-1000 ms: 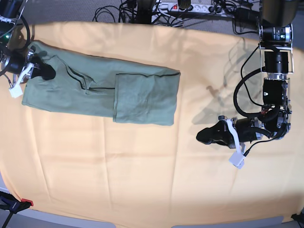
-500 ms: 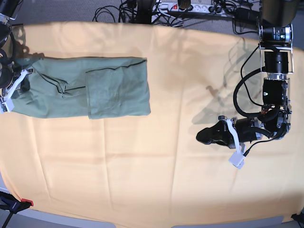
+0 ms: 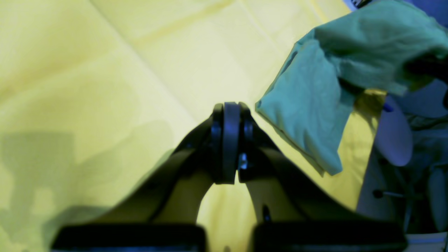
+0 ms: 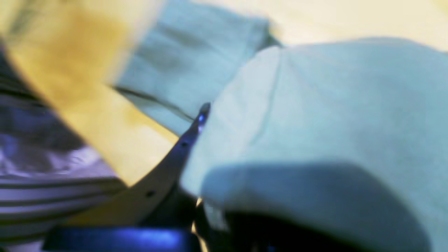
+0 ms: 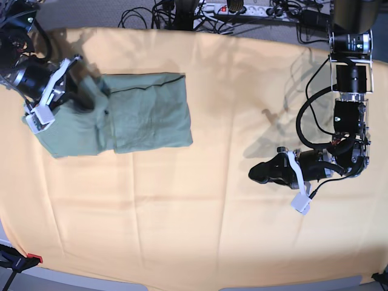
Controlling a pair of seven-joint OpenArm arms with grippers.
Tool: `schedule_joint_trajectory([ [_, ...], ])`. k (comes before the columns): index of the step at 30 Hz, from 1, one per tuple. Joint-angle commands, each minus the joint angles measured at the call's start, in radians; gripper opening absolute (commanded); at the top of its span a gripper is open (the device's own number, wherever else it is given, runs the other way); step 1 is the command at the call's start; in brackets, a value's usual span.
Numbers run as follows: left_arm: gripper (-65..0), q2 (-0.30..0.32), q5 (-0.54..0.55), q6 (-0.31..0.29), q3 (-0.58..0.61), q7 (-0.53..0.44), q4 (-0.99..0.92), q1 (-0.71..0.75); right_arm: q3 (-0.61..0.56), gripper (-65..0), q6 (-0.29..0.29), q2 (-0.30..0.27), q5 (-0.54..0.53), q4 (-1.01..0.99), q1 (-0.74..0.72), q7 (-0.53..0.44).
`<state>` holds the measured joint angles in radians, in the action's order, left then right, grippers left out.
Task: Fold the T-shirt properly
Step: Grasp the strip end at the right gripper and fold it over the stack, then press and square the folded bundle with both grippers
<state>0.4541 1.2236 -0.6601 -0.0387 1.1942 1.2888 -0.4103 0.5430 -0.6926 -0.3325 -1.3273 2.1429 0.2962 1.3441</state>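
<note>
Now right hand (image 5: 85, 104) pinching T-shirt (image 5: 145, 118) end, left hand (image 5: 257, 173) pressed together, above cloth (image 5: 182, 212).

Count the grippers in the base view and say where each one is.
2. The right gripper is at the left, clamped on the T-shirt. The left gripper is at the right, shut and empty, over the bare cloth. None seems hidden.

One T-shirt (image 5: 130, 118) is lying on one yellow-orange table cloth (image 5: 182, 224). Two grippers are showing, the left gripper (image 5: 257, 173) and the right gripper (image 5: 85, 103). One power strip (image 5: 242, 8) is sitting behind.
</note>
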Motion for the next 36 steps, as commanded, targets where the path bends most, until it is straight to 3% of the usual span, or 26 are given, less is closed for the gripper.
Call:
schedule_joint_trajectory([
  [1, -65.0, 0.014, 0.024, -0.006, -0.005, -0.019, 0.016, -0.024, 0.006, -65.0, -0.006, 0.008, -0.057, 0.018, -0.015, -0.023],
  [6, -65.0, 0.014, 0.024, -0.006, -0.005, -0.019, 0.016, -0.019, -0.055, -65.0, -0.006, 0.102, -0.070, 0.014, -0.079, -0.023],
  [12, -65.0, 0.014, 0.023, -0.006, -0.005, -0.019, 0.016, -0.019, -0.236, -65.0, -0.006, 0.149, 0.105, 0.014, -0.129, -0.039],
  [18, -65.0, 0.014, 0.023, -0.006, -0.005, -0.019, 0.016, -0.016, -0.412, -65.0, -0.006, 0.155, 0.275, 0.014, -0.130, -0.170],
  [19, -65.0, 0.014, 0.023, -0.006, -0.005, -0.019, 0.016, -0.016, -0.446, -62.7, -0.006, 0.155, 0.304, 0.014, -0.130, -0.200],
  [22, -65.0, 0.014, 0.023, -0.006, -0.005, -0.020, 0.016, -0.017, -0.553, -28.3, -0.006, 0.155, 0.388, 0.014, -0.137, -0.268],
  [23, -65.0, 0.014, 0.023, -0.006, -0.005, -0.020, 0.016, -0.017, -0.589, -20.1, -0.006, 0.155, 0.410, 0.014, -0.144, -0.268],
  [24, -65.0, 0.014, 0.023, -0.006, -0.005, -0.020, 0.016, -0.017, -0.624, -16.6, -0.006, 0.155, 0.442, 0.014, -0.155, -0.268],
  [28, -65.0, 0.014, 0.023, -0.006, -0.005, -0.019, 0.016, -0.017, -0.700, -16.6, -0.006, 0.154, 0.600, 0.014, -0.210, -0.267],
  [36, -65.0, 0.014, 0.024, -0.007, -0.005, -0.020, 0.016, -0.023, -0.633, -18.3, -0.006, 0.154, 0.622, 0.028, -0.242, -0.269],
])
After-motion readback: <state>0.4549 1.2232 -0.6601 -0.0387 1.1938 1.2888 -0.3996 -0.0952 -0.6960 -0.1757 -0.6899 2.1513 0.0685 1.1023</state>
